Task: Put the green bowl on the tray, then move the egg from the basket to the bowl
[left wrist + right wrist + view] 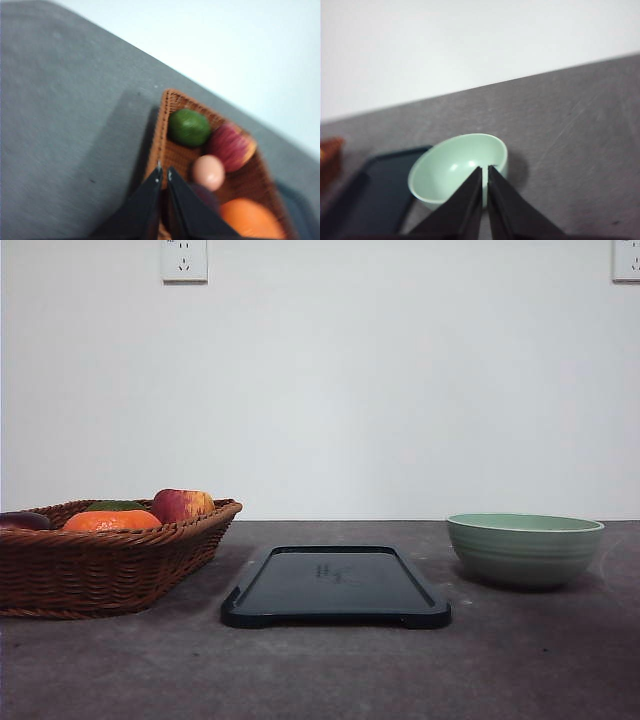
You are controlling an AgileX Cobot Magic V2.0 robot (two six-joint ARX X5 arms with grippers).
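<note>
Bare grey surface [330, 670] separates the glossy black tray [335, 585] from the sage-green bowl [524, 549] and the wicker basket [100, 565], whose left end is cut off. Both claws, left [164, 172] and right [485, 168], are closed and empty.

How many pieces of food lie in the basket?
5 visible: green fruit at the far corner, apple beside it, egg mid-basket, dark purple item below, orange fruit. The left tool may hide more.

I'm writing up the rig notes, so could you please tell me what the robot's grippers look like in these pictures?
Both look alike. The left gripper has two flat, matte black fingers that taper to narrow pointed tips, each tip with a small pale spot. The right gripper has the same black wedge-shaped fingers. No cables, labels or markings are visible on either.
</note>
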